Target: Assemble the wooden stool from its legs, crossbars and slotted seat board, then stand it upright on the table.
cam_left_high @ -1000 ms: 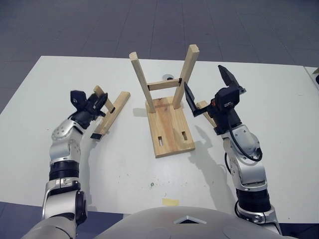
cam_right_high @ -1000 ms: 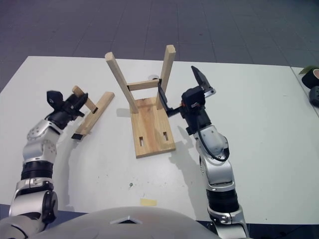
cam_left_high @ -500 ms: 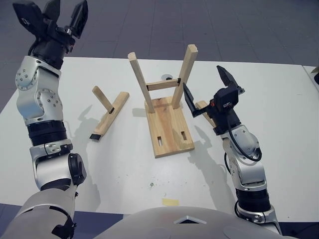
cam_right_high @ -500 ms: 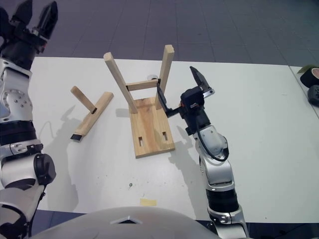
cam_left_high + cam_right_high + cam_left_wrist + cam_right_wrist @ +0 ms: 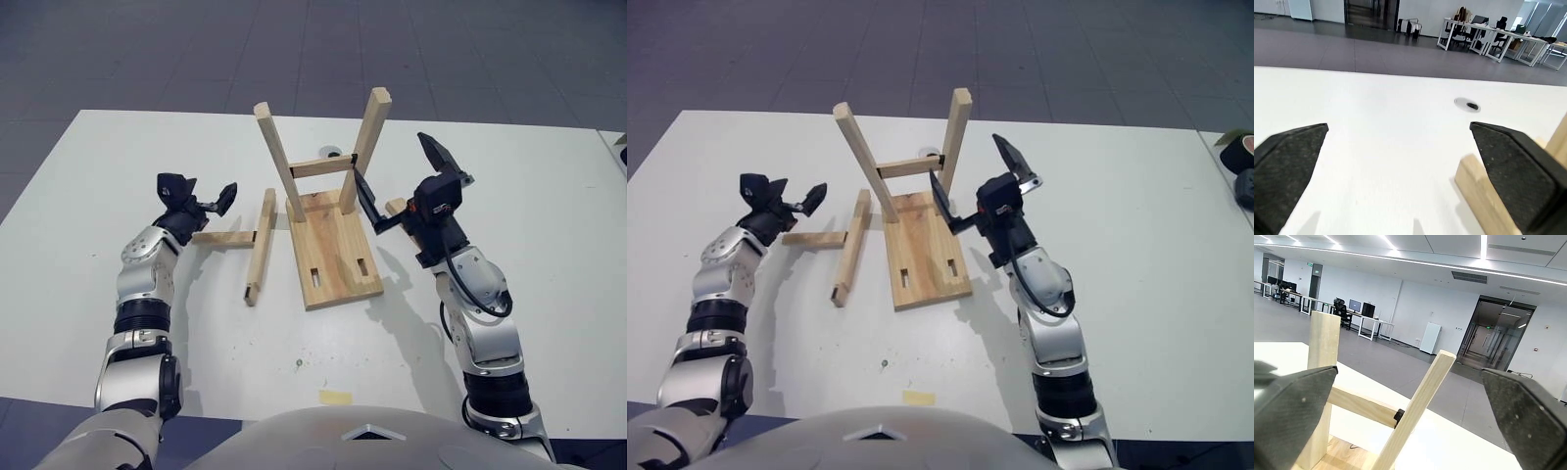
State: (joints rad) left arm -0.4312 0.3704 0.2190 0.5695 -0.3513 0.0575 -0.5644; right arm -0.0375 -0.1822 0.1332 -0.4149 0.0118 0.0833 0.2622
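Head camera: the slotted seat board (image 5: pixel 333 257) is laid flat mid-frame on the table (image 5: pixel 549 245). Two upright legs (image 5: pixel 276 162) are stuck in its far end, with a crossbar (image 5: pixel 321 167) joined between them. A loose leg (image 5: pixel 259 247) with a stub (image 5: pixel 223 238) is sprawled just left of the board. The left gripper (image 5: pixel 204 191) is held low at centre-left, elbow bent, fingers spread wide over the stub's end, nothing gripped. The right gripper (image 5: pixel 397 174) is raised right of centre, forearm tilted up, fingers wide beside the right-hand leg.

Left wrist: the left gripper (image 5: pixel 1399 126) is seen splayed wide, with a wooden end (image 5: pixel 1484 200) right by one pad (image 5: pixel 1513 171); contact can't be told.

Right wrist: the right gripper (image 5: pixel 1409 372) is opened wide too, and the upright legs (image 5: pixel 1322 382) and crossbar (image 5: pixel 1361 404) are framed between its pads.
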